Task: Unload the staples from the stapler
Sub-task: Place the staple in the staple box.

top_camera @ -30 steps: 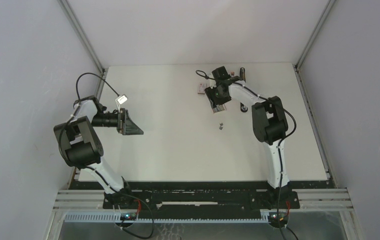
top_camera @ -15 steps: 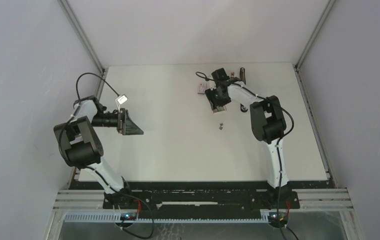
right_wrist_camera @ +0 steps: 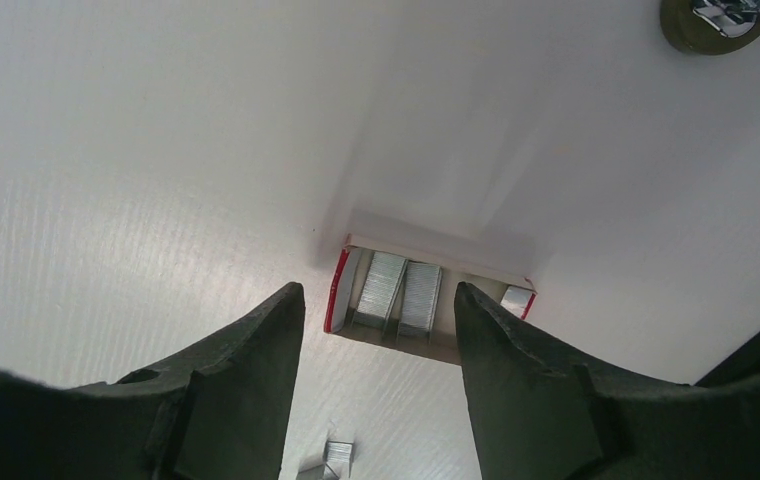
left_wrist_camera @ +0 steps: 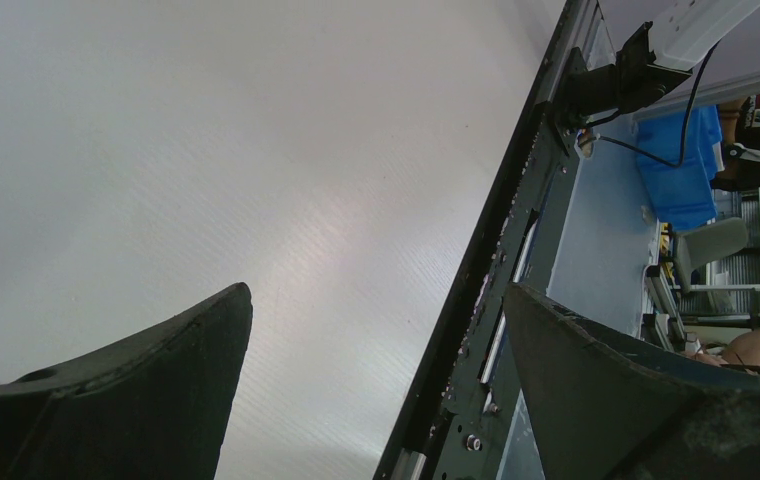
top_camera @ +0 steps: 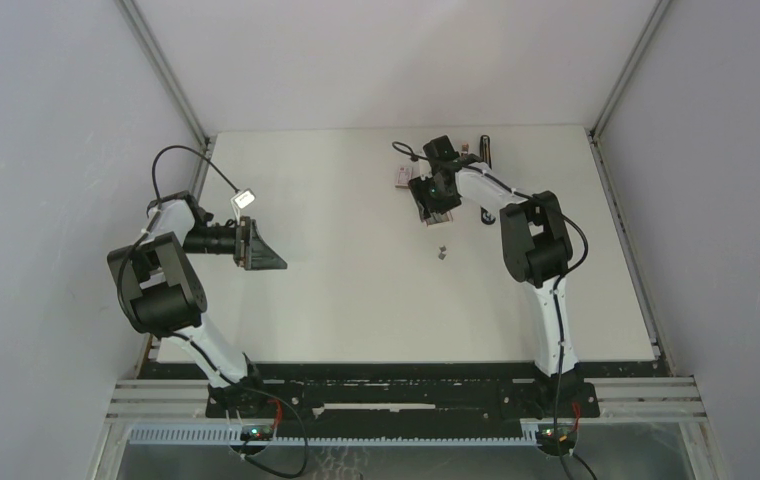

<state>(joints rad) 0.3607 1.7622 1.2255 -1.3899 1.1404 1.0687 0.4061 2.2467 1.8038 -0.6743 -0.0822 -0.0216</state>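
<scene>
now the right pincer, open and empty, has edged toward the staples.

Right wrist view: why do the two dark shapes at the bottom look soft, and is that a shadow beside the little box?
Right wrist view: those are fingers of the right gripper, near the lens and soft-edged; the small box throws a faint shadow above it on the table. Left wrist view: a pale glare patch on the table.
</scene>
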